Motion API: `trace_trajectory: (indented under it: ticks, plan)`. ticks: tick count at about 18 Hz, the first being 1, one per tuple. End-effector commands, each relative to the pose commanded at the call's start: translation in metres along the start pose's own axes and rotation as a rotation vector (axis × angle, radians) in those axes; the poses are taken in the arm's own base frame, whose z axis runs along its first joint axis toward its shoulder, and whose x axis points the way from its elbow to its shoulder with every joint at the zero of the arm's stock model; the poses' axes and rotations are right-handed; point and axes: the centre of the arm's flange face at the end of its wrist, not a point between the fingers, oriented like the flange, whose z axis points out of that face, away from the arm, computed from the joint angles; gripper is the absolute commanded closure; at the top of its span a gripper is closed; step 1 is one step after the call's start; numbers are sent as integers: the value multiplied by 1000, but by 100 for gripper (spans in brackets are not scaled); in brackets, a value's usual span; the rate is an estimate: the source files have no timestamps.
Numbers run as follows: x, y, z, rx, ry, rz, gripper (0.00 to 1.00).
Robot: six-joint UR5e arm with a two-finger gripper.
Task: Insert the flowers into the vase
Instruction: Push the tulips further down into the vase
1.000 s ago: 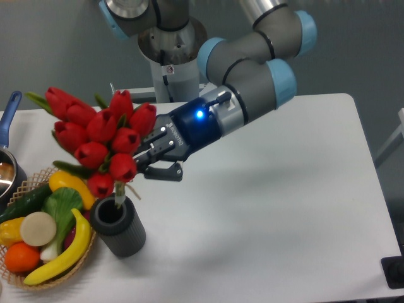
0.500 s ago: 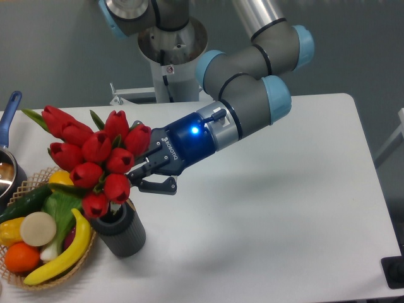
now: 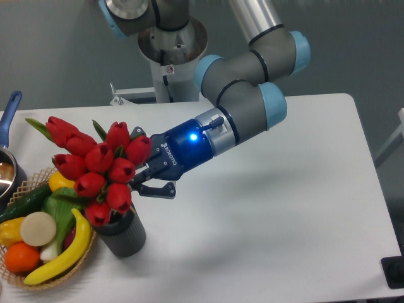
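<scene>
A robot arm reaches in from the upper right over a white bench (image 3: 271,189). Its pincer (image 3: 140,181) sits just right of a bunch of red tulips, the flowers (image 3: 95,167), and appears clamped on the stems, though the blooms hide the contact itself. The flowers are being lowered into the mouth of a short dark grey vase (image 3: 123,232) near the bench's front left, their lowest blooms still above its rim, the bunch leaning up and to the left. A wicker basket (image 3: 31,183) of fruit and vegetables touches or nearly touches the vase on its left.

The risk now looks like tipping: the bunch is top-heavy and leans toward the basket, so letting go too early could let it topple out. Pushing sideways could also slide or knock over the vase.
</scene>
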Motion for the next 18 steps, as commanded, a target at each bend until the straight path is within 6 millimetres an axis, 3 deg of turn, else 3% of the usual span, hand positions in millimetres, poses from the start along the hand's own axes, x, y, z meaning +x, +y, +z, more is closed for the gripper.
trace_trajectory:
  ticks: [7, 18]
  plan:
    - [-3, 12, 2, -1, 4, 2, 86]
    - [-8, 51, 16, -7, 27, 11, 85]
